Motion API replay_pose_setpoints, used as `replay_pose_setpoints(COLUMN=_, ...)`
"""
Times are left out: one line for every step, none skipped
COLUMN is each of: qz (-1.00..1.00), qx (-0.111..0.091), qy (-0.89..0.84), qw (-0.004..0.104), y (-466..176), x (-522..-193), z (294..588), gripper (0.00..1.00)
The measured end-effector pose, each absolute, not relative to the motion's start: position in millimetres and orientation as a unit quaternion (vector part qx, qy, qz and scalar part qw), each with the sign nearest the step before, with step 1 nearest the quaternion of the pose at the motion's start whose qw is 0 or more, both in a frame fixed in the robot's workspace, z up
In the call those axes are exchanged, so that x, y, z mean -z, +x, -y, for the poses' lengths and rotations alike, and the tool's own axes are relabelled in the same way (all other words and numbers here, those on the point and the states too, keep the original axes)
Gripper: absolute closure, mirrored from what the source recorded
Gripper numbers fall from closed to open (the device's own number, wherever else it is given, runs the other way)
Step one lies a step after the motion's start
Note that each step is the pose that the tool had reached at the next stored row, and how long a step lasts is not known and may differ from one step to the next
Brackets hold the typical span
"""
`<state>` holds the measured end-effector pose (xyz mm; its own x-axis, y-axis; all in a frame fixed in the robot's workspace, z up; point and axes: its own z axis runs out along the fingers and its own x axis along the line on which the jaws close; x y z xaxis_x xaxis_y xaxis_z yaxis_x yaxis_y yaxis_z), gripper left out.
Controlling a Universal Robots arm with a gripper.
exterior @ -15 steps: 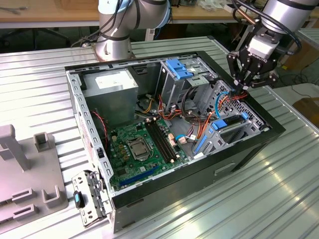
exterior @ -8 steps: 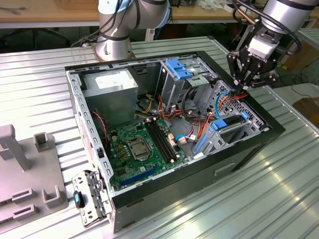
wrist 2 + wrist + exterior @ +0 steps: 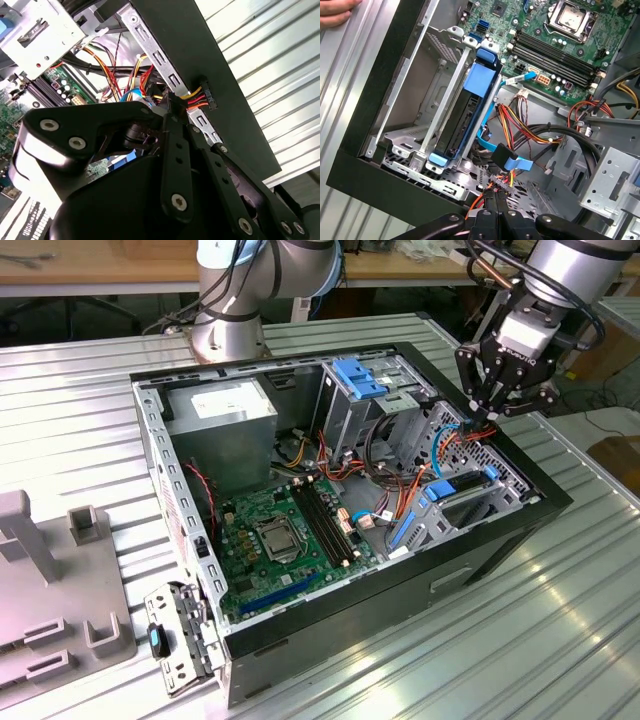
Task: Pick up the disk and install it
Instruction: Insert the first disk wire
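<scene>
In the exterior view, a pale grey moulded plastic fixture (image 3: 45,580) sits at the far left of the ribbed metal table (image 3: 520,640). Next comes the open black tower computer case (image 3: 340,625), lying on its side. Inside it, the large grey power supply box (image 3: 222,418) is at about eleven o'clock from the green motherboard (image 3: 285,540). A fixed blue plastic bracket (image 3: 358,375) tops the grey drive cage at about one o'clock. The disk (image 3: 462,487), a flat grey drive in a bright blue plastic carrier, lies at three o'clock from the motherboard, seated in the bay by the case's wall (the first wrist view shows it (image 3: 468,114) slotted between metal rails). At one o'clock from the disk, the black tool (image 3: 482,420) reaches down over the case rim. Its fingers are drawn together and seem to pinch a black cable plug (image 3: 500,185) with red, orange and yellow wires; the contact itself is partly hidden.
</scene>
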<state>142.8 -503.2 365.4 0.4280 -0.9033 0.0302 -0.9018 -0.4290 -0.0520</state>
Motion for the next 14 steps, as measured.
replay_pose_setpoints(qz=-0.520, qx=0.026, qy=-0.854, qw=0.014, y=143.0, x=-365.3, z=503.2, gripper=0.89)
replay_pose_setpoints(qz=-0.506, qx=0.026, qy=-0.862, qw=0.015, y=143.0, x=-365.2, z=503.2, gripper=0.89)
replay_pose_setpoints(qz=-0.504, qx=0.026, qy=-0.863, qw=0.015, y=143.0, x=-365.7, z=503.2, gripper=0.89)
replay_pose_setpoints(qz=-0.503, qx=0.026, qy=-0.864, qw=0.015, y=143.3, x=-367.5, z=503.2, gripper=0.89)
replay_pose_setpoints(qz=-0.499, qx=0.022, qy=-0.866, qw=0.013, y=143.9, x=-371.4, z=503.1, gripper=0.89)
replay_pose_setpoints(qz=-0.499, qx=0.022, qy=-0.867, qw=0.012, y=143.8, x=-372.1, z=502.3, gripper=0.89)
replay_pose_setpoints(qz=-0.498, qx=0.022, qy=-0.867, qw=0.012, y=143.8, x=-372.4, z=501.6, gripper=0.89)
replay_pose_setpoints(qz=-0.499, qx=0.022, qy=-0.866, qw=0.012, y=143.8, x=-372.8, z=500.6, gripper=0.89)
replay_pose_setpoints(qz=-0.499, qx=0.022, qy=-0.866, qw=0.012, y=143.8, x=-373.3, z=499.4, gripper=0.89)
replay_pose_setpoints(qz=-0.500, qx=0.022, qy=-0.866, qw=0.012, y=143.8, x=-374.7, z=497.5, gripper=0.89)
replay_pose_setpoints(qz=-0.500, qx=0.022, qy=-0.866, qw=0.012, y=144.0, x=-375.6, z=496.0, gripper=0.89)
replay_pose_setpoints(qz=-0.497, qx=0.022, qy=-0.867, qw=0.012, y=144.3, x=-375.5, z=496.0, gripper=0.89)
replay_pose_setpoints(qz=-0.489, qx=0.022, qy=-0.872, qw=0.012, y=144.3, x=-375.5, z=496.0, gripper=0.89)
replay_pose_setpoints(qz=-0.477, qx=0.022, qy=-0.879, qw=0.013, y=144.3, x=-375.5, z=496.0, gripper=0.89)
